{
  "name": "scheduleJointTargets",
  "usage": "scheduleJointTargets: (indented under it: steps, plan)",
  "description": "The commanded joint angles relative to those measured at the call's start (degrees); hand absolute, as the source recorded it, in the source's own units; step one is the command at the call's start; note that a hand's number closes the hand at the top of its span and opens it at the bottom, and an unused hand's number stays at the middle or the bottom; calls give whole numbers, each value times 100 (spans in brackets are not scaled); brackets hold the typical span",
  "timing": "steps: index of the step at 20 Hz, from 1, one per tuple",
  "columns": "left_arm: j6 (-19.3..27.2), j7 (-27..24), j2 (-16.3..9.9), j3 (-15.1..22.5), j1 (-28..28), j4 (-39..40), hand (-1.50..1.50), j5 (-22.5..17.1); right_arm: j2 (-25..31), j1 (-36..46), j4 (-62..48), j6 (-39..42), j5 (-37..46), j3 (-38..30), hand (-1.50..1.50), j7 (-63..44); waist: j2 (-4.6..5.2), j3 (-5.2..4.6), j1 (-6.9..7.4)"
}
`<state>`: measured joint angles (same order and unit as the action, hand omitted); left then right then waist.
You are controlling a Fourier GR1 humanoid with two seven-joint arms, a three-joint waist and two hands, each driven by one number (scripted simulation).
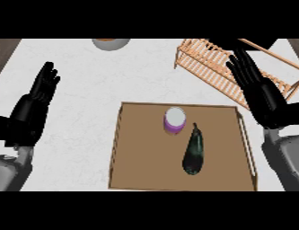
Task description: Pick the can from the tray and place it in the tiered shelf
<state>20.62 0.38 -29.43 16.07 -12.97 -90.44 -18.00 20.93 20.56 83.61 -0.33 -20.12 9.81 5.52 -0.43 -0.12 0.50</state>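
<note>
A small can [174, 120] with a white top and purple side stands upright in the far middle of the brown tray [142, 170]. A dark eggplant [193, 152] lies just right of it on the tray. The wooden tiered shelf [211, 67] sits at the back right. My right hand [263, 95] is open, fingers straight, raised over the shelf's near end and right of the tray. My left hand [32, 110] is open with fingers up, at the left, well away from the tray.
A grey bowl [110, 43] shows partly at the counter's far edge. The white counter [79, 81] spreads between my left hand and the tray. Dark wooden floor lies past both side edges.
</note>
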Motion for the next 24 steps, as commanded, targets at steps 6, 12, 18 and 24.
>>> scheduleJointTargets:
  steps: [6, 12, 18, 24]
  plan:
    - [-329, 287, -391, -315, 944, 699, 0, -165, -1440, 1288, -539, -2499, 2140, 1010, 150, -668, 69, -20, 333]
    - [-533, 290, -352, -421, 1105, 893, 0, -419, -1611, 304, -1283, -4909, 4193, 1406, -150, -1330, 30, -30, 71]
    - [-623, 87, -217, -358, 1228, 980, 0, -339, -2075, 924, -2021, -5798, 5670, 2549, -150, -3437, -20, -28, 29]
    - [-763, 46, -355, -573, 1538, 1066, 0, -520, -2086, 1252, -2666, -4342, 7025, 2431, -150, -5245, -136, -58, -167]
